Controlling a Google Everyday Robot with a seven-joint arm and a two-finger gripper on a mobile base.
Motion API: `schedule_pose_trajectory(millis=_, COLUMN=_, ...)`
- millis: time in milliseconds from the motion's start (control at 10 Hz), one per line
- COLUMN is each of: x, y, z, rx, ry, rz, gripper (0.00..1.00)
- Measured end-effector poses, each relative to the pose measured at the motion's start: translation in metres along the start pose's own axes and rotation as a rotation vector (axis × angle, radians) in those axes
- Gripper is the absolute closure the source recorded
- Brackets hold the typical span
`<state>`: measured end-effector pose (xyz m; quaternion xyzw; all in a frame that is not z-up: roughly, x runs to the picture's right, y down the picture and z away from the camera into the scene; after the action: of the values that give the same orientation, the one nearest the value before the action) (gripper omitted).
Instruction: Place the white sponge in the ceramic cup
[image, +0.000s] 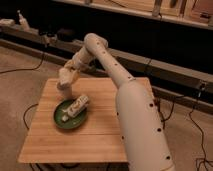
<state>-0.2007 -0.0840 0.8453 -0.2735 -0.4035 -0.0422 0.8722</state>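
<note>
Camera view: gripper (65, 81) hangs near table's (107, 135) far-left edge, directly over cup spot; cup partly visible below it. Sponge (64, 78) seemingly being released from jaws, pale block at tip. Green dish (59, 120) just nearer. Coming move: open jaws further.
</note>
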Motion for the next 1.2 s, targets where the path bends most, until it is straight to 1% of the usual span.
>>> schedule_pose_trajectory(millis=100, x=-0.002, y=0.002, z=0.003, rx=-0.007, ry=-0.001, rz=-0.001, gripper=0.58)
schedule_pose_trajectory(millis=200, x=-0.002, y=0.003, z=0.006, rx=-0.013, ry=-0.004, rz=0.004, gripper=0.46)
schedule_pose_trajectory(millis=300, x=-0.001, y=0.003, z=0.006, rx=-0.012, ry=-0.007, rz=0.009, gripper=0.40)
schedule_pose_trajectory(millis=400, x=0.001, y=0.001, z=0.007, rx=-0.006, ry=-0.011, rz=0.018, gripper=0.28)
schedule_pose_trajectory(millis=500, x=0.003, y=-0.003, z=0.007, rx=0.007, ry=-0.014, rz=0.027, gripper=0.21)
schedule_pose_trajectory(millis=700, x=0.007, y=-0.008, z=0.006, rx=0.025, ry=-0.020, rz=0.037, gripper=0.20)
schedule_pose_trajectory(millis=900, x=0.010, y=-0.011, z=0.005, rx=0.039, ry=-0.037, rz=0.045, gripper=0.20)
schedule_pose_trajectory(millis=1100, x=0.006, y=-0.011, z=0.006, rx=0.035, ry=-0.056, rz=0.033, gripper=0.20)
schedule_pose_trajectory(millis=1200, x=0.000, y=-0.009, z=0.008, rx=0.025, ry=-0.075, rz=0.019, gripper=0.20)
